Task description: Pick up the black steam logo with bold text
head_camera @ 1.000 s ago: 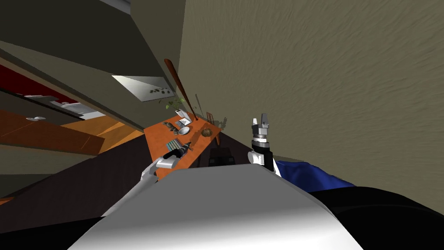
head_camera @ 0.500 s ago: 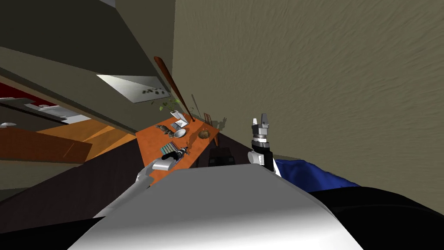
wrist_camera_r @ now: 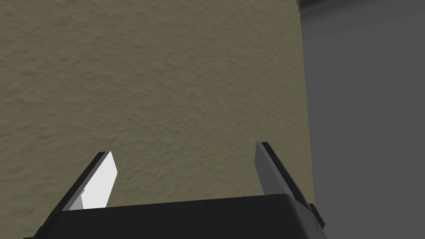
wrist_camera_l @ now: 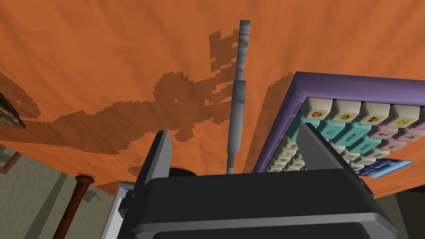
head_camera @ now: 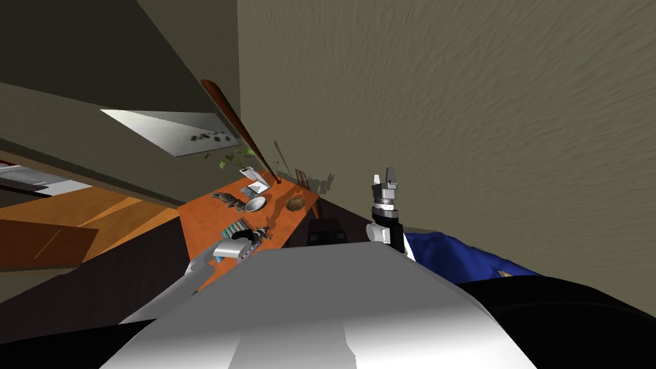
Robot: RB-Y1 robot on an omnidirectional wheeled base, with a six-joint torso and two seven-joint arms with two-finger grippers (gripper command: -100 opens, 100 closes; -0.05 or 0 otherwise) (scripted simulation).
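My left gripper (wrist_camera_l: 234,155) is open and hovers low over an orange table (wrist_camera_l: 103,62). A thin grey stick (wrist_camera_l: 238,103) lies on the table in line with the gap between the fingers. A purple-cased keyboard (wrist_camera_l: 352,124) with cream and teal keys lies beside it, and one finger (wrist_camera_l: 311,145) overlaps its edge. In the head view the left gripper (head_camera: 259,234) is at the table's near end next to the keyboard (head_camera: 234,227). My right gripper (head_camera: 386,177) is raised by the wall and open with nothing in it (wrist_camera_r: 182,166).
Further along the table (head_camera: 205,221) are a grey bowl (head_camera: 255,204), a brown round object (head_camera: 295,204), an open white case (head_camera: 254,180) and a dark figure (head_camera: 227,198). A brown bat (head_camera: 237,128) leans on the wall. A blue object (head_camera: 448,256) lies at my right.
The whole head view has swung, so the table now sits further left and lower. My left gripper stays beside the keyboard. The right arm has not moved.
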